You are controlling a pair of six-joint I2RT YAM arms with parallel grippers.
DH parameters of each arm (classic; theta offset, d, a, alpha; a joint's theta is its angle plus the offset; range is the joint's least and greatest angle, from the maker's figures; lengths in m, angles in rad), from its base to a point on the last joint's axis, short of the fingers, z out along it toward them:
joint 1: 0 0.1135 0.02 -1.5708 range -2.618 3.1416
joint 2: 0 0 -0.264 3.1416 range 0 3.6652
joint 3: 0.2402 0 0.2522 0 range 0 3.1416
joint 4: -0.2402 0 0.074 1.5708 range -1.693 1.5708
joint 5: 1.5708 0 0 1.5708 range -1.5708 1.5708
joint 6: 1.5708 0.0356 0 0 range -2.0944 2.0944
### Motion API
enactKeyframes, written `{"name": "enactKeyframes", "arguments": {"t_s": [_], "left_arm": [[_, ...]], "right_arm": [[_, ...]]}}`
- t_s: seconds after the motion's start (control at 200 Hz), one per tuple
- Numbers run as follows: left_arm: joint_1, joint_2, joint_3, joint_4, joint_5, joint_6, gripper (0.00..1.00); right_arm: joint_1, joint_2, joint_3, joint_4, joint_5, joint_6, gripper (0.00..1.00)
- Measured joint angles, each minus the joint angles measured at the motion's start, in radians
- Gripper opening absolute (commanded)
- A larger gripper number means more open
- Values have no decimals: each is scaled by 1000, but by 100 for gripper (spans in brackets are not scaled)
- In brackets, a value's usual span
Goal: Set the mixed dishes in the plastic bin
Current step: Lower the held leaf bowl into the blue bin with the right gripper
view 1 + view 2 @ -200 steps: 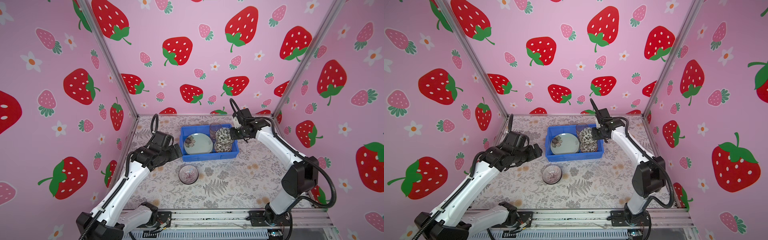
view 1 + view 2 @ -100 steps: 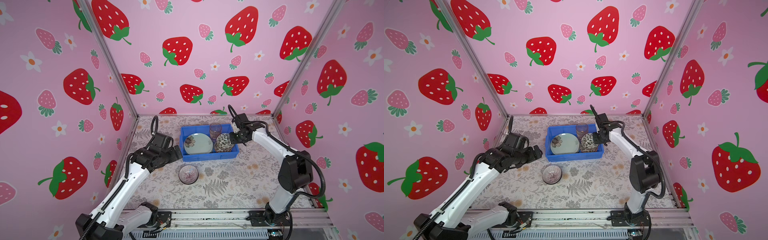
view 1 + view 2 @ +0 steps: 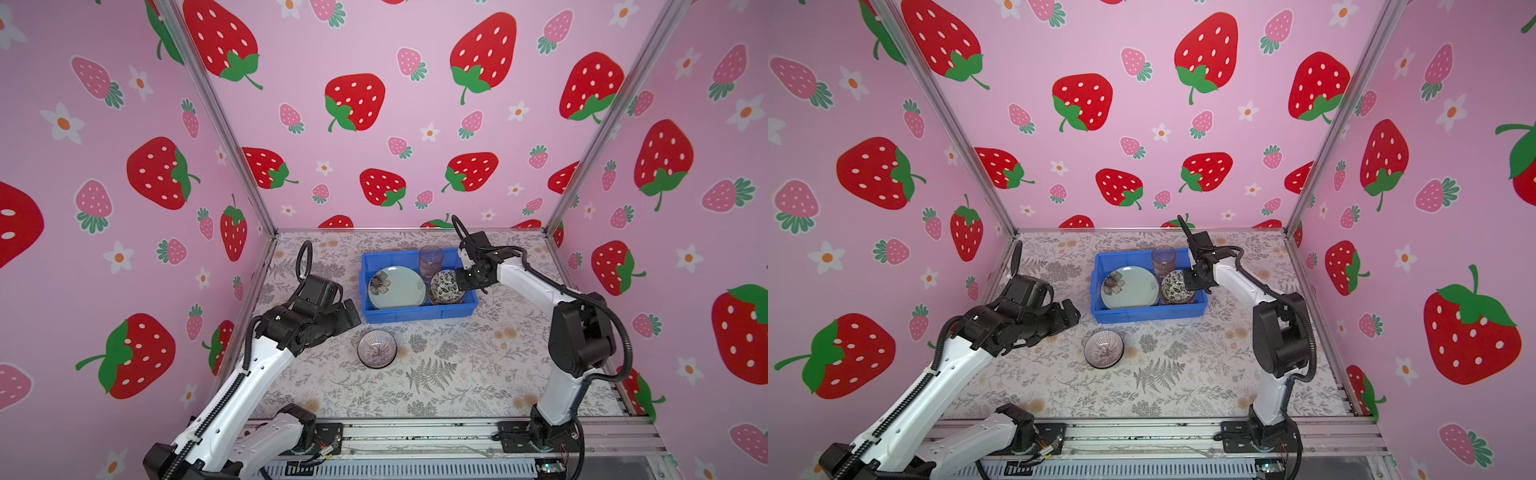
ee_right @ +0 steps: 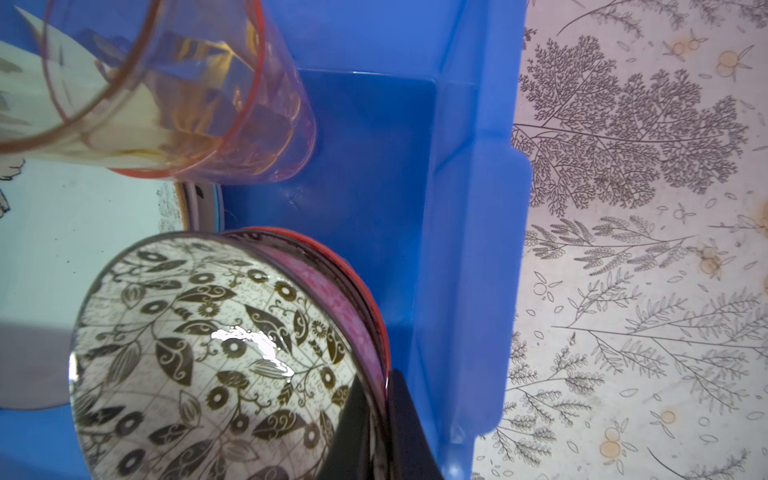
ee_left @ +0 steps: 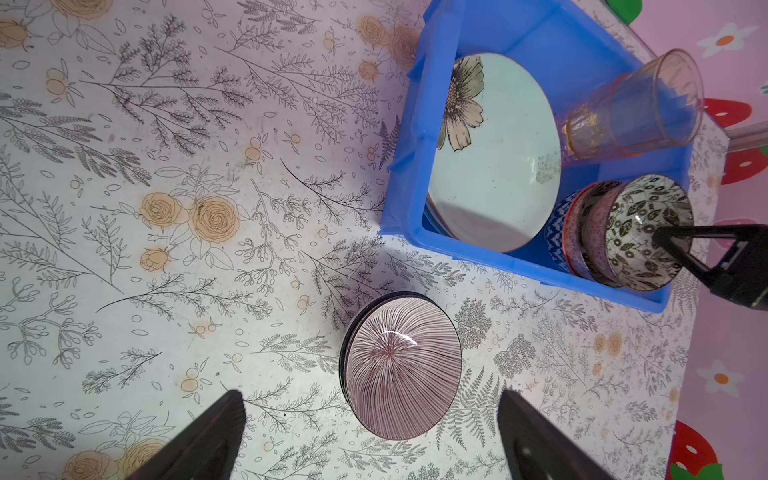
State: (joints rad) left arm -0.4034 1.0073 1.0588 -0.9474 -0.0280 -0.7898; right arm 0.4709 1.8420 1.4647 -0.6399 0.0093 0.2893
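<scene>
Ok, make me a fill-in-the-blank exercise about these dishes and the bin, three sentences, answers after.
1. The right claw is shut on the ___ of the black-floral bowl.
2. The striped bowl sits on the table, ___ the blue bin.
3. The left claw hangs near the striped bowl with its jaws ___.
Missing words: rim; outside; open.

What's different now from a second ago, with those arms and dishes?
The right pincer lowered the black-floral bowl onto the stacked bowls in the blue bin, still pinching its rim. The left pincer stayed open near the striped bowl; plate and tumbler did not move.
</scene>
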Motion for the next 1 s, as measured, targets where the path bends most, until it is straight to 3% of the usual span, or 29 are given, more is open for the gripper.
{"name": "enactKeyframes", "arguments": {"t_s": [0.16,0.53,0.755,1.0], "left_arm": [[0,-21,-3,-6,-14,-6,97],[0,-13,-23,-10,-16,-19,97],[0,11,-23,-9,-16,-18,97],[0,30,-23,-3,-10,-10,97]], "right_arm": [[0,5,0,8,-8,0,1],[0,4,-55,71,-27,0,15],[3,1,-82,92,-52,-2,45],[0,-59,-85,79,-33,2,56]]}}
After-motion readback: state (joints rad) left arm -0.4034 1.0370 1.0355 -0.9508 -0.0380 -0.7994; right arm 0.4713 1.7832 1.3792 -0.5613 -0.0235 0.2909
